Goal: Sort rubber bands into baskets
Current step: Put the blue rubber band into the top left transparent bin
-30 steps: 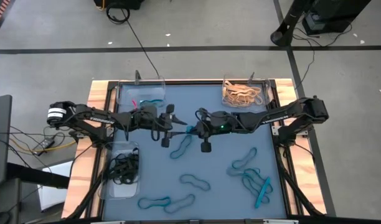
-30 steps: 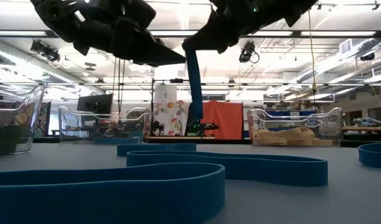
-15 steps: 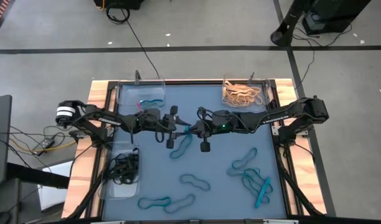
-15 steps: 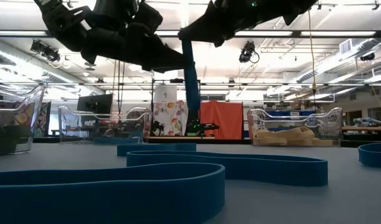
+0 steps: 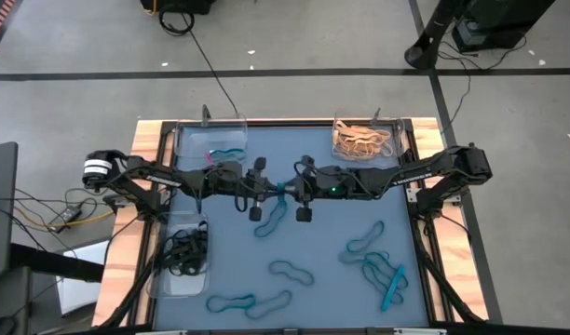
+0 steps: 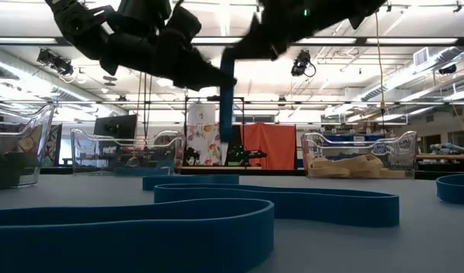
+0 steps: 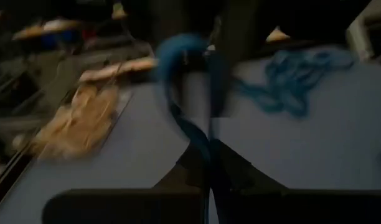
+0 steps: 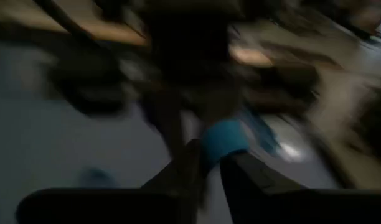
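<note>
Blue worktop [image 5: 322, 242], centre: left gripper [image 5: 264, 189] and right gripper [image 5: 292, 191] met above it; right gripper was releasing teal rubber band [image 6: 227, 98]; left fingers shut.

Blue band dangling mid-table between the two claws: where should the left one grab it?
Pinch the straight hanging stretch of the blue band, just below the right claw releasing it, coming in level from the left claw side. It hangs vertical, clear of the table, so both strands likely sit together there.
</note>
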